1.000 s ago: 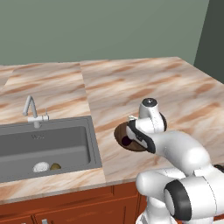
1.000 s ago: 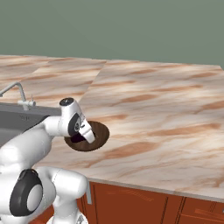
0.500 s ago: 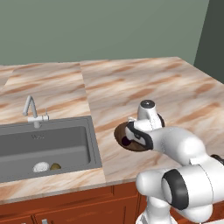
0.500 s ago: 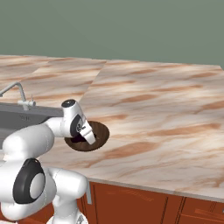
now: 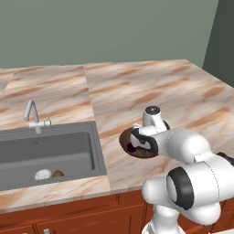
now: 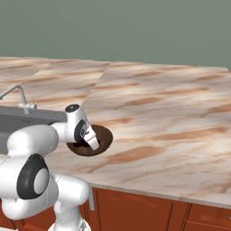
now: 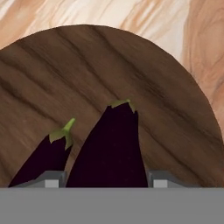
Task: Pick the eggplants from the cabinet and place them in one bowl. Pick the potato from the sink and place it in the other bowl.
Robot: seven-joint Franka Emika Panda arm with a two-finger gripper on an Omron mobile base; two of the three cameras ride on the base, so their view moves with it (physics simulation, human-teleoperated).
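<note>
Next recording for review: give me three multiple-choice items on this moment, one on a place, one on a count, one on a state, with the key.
1. Where does the small olive-brown potato lie?
A. in the dark grey sink
B. in the wide dark brown wooden bowl
C. on the marble counter

2. How many dark purple eggplants show over the bowl in the hand view?
A. one
B. two
C. three

3. How is the gripper?
A. open over a bare counter
B. shut on the larger eggplant
C. shut on the faucet

Key: A, it sits on the basin floor beside a small white round object; B, the smaller eggplant lies beside the larger; B, its fingertips flank that eggplant.
</note>
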